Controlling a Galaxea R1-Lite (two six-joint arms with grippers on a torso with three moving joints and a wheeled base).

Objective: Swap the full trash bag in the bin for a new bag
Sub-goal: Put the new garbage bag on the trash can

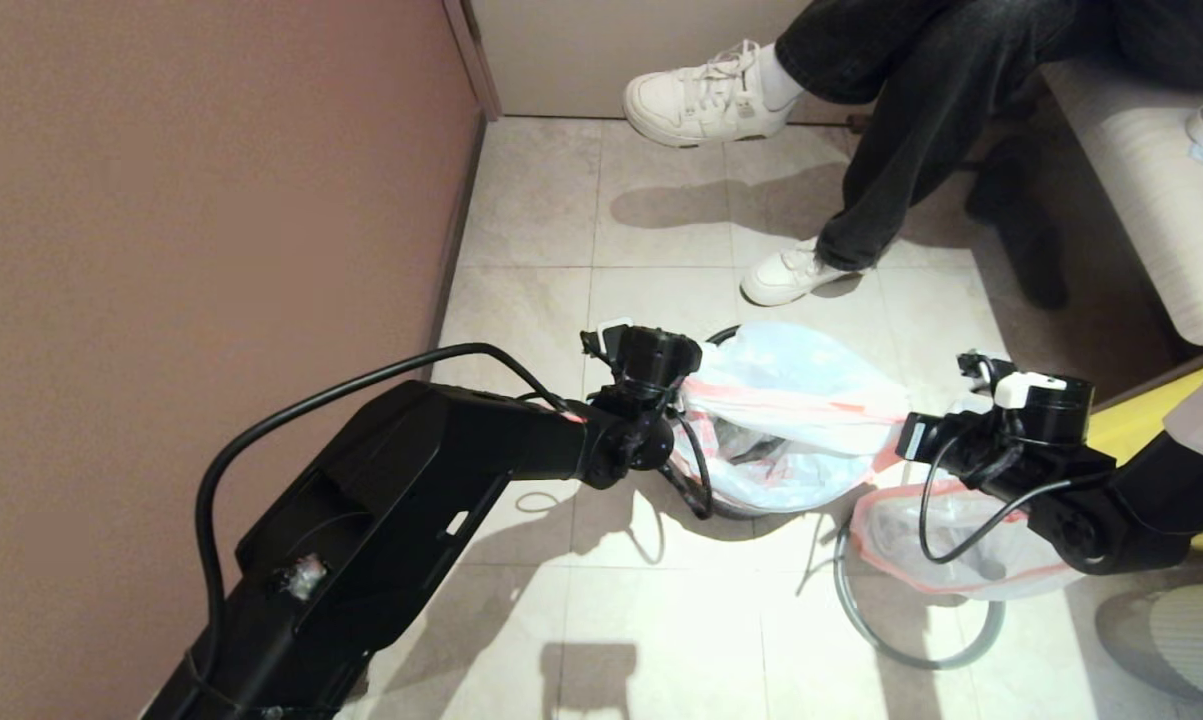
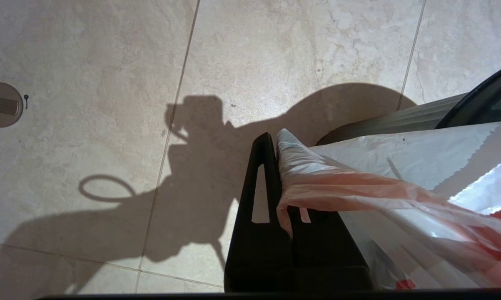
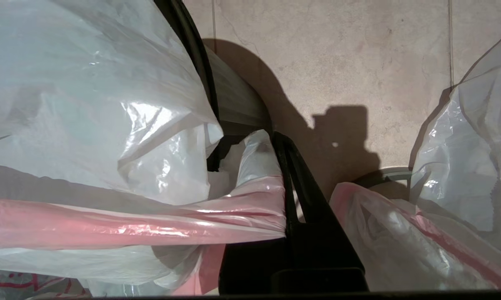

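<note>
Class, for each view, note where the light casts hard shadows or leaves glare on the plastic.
Head view: hard arm shadows on the floor tiles. Left wrist view: the left gripper throws a crisp shadow on the tiles. Right wrist view: bright glare on the full bag; a camera-shaped shadow beyond the right gripper.

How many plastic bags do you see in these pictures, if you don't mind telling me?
2. One bag sits in the bin, its pink edge pinched by the left tool and the right tool. The other bag lies on the floor beside the bin, under the right arm.
</note>
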